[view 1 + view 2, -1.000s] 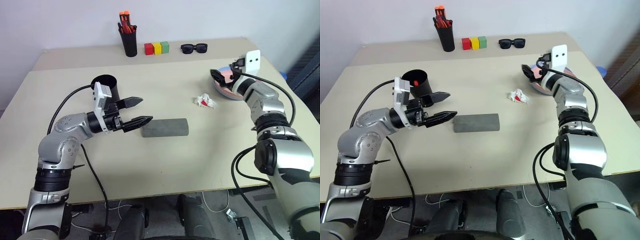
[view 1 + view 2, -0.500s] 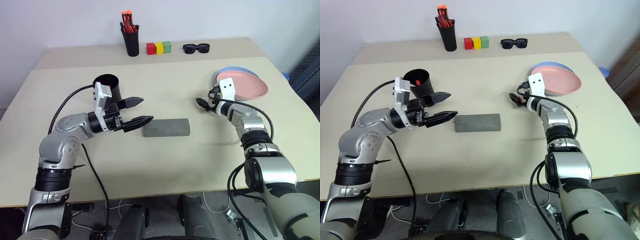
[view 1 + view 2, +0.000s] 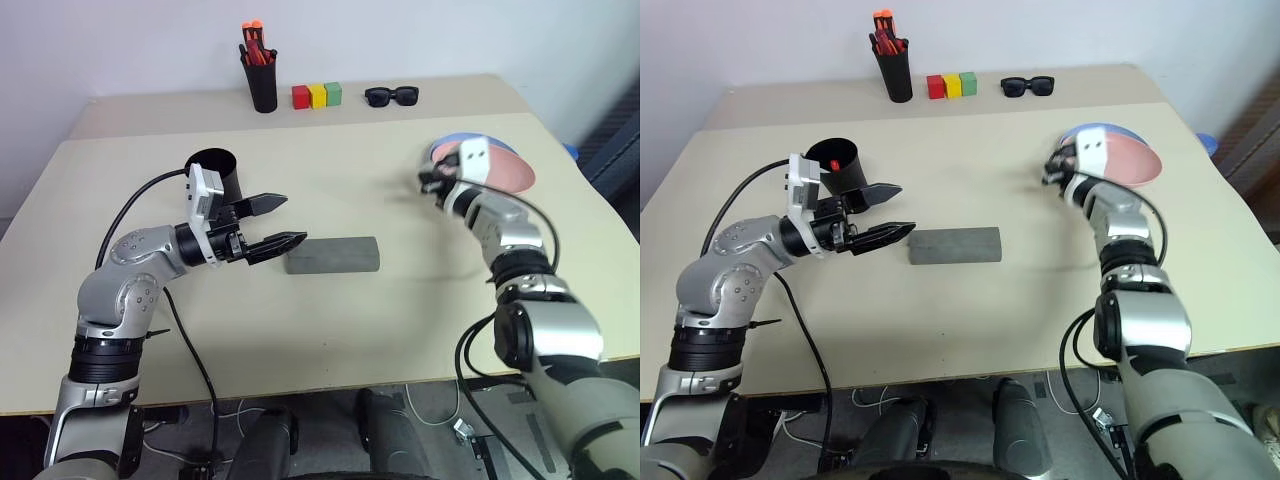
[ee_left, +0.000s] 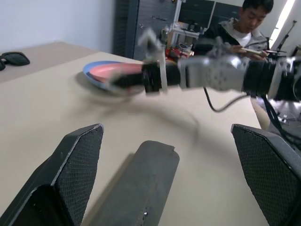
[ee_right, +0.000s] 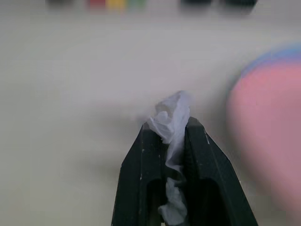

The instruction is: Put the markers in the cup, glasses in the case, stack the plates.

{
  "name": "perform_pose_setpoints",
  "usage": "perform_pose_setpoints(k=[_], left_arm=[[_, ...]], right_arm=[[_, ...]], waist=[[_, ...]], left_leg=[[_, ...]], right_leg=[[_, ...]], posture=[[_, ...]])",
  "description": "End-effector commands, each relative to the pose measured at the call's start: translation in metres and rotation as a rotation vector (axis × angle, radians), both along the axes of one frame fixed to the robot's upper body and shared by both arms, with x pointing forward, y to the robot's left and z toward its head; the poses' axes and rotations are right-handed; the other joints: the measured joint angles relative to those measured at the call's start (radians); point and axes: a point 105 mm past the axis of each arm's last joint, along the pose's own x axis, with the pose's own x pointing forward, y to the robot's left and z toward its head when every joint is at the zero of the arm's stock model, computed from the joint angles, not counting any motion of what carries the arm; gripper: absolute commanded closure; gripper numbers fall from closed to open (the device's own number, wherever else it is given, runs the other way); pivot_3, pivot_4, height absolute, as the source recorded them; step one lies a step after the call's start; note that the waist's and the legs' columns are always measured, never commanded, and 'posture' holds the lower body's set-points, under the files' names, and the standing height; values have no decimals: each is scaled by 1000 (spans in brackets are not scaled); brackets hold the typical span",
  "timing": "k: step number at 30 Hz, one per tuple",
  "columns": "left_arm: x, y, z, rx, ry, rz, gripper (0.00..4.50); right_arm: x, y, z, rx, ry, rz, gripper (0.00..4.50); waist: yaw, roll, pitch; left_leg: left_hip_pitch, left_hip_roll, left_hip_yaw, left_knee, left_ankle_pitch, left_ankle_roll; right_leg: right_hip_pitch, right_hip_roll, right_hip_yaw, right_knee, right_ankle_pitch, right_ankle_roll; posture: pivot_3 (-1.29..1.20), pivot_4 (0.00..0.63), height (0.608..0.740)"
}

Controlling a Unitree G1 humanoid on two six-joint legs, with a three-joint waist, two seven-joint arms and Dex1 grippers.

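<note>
Judging by the table, most work looked done: the pink plate (image 3: pixel 1128 156) sat on the blue plate (image 3: pixel 1092 130) right of the closed case (image 3: pixel 331 255), a red marker (image 3: pixel 835 164) stood in the cup (image 3: pixel 213 172) to its left. The right gripper (image 5: pixel 175 136) pinched a crumpled wrapper (image 5: pixel 170 118); the left gripper (image 3: pixel 277 224) gaped empty.

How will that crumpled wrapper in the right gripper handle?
Probably floppy: the wrapper is crumpled and folds between the right gripper fingers. Likely very light, being thin white film. It may slip, since a loose tuft sticks out past the tips.
</note>
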Motion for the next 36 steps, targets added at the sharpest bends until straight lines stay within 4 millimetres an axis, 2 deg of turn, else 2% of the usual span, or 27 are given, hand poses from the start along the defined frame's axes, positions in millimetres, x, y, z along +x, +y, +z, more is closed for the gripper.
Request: perform_pose_setpoints(k=[1, 4, 6, 11, 13, 15, 21, 26, 29, 36], left_arm=[[-2, -1, 10, -11, -45, -7, 0], [-2, -2, 10, -12, -45, -8, 0], [-3, -2, 10, -11, -44, -8, 0], [-3, 0, 9, -9, -42, -3, 0], [-3, 0, 8, -8, -41, 0, 0], [-3, 2, 8, -7, -40, 4, 0], [-3, 2, 6, -9, -41, 11, 0], [-5, 3, 5, -11, -43, 12, 0], [-6, 4, 4, -14, -42, 13, 0], [-5, 3, 8, -22, -49, 8, 0]], right_arm=[[-2, -47, 41, 84, -122, -220, 4446], [-6, -72, 34, 11, -87, -366, 4446], [-7, -76, 24, -80, -42, -392, 4446], [-3, -63, 20, -75, -38, -327, 2164], [-2, -59, 20, -78, -37, -310, 992], [-3, -62, 23, -98, -50, -332, 22], [-6, -73, 42, -72, -123, -366, 22], [-14, -65, 49, 9, -200, -178, 22], [-23, -72, 43, -23, -189, -125, 863], [-47, -71, 22, -116, -135, -28, 4467]], waist=[[3, 0, 0], [2, -1, -1], [-1, -1, -1], [-23, 0, 0], [-24, 0, 0], [-24, 0, 0], [-23, 0, 0], [-24, 0, 0], [-23, 0, 0], [-15, 0, 0]], left_leg=[[0, 0, 0, 0, 0, 0], [0, 0, 0, -1, 0, 0], [0, 0, 1, -1, 0, 0], [2, 0, 3, -4, 0, 0], [2, 0, 3, -5, 0, 0], [2, 0, 3, -5, 0, 0], [2, 0, 3, -5, 0, 0], [2, 0, 3, -5, 0, 0], [2, 0, 3, -5, 0, 0], [2, 0, 3, -5, 0, 0]], right_leg=[[0, 0, 0, 0, 0, 0], [1, 0, 0, -1, 0, 0], [1, 0, 0, -2, 0, 0], [0, 0, 3, -1, 0, 0], [0, 0, 3, -2, 0, 0], [0, 0, 3, -2, 0, 0], [0, 0, 3, -2, 0, 0], [0, 0, 3, -2, 0, 0], [0, 0, 3, -2, 0, 0], [0, 0, 3, -1, 0, 0]], posture=[[0, 150, 740], [0, 150, 740], [0, 150, 740], [0, 150, 740], [0, 150, 740], [0, 150, 740], [0, 150, 740], [0, 150, 740], [0, 150, 740], [0, 150, 740]])
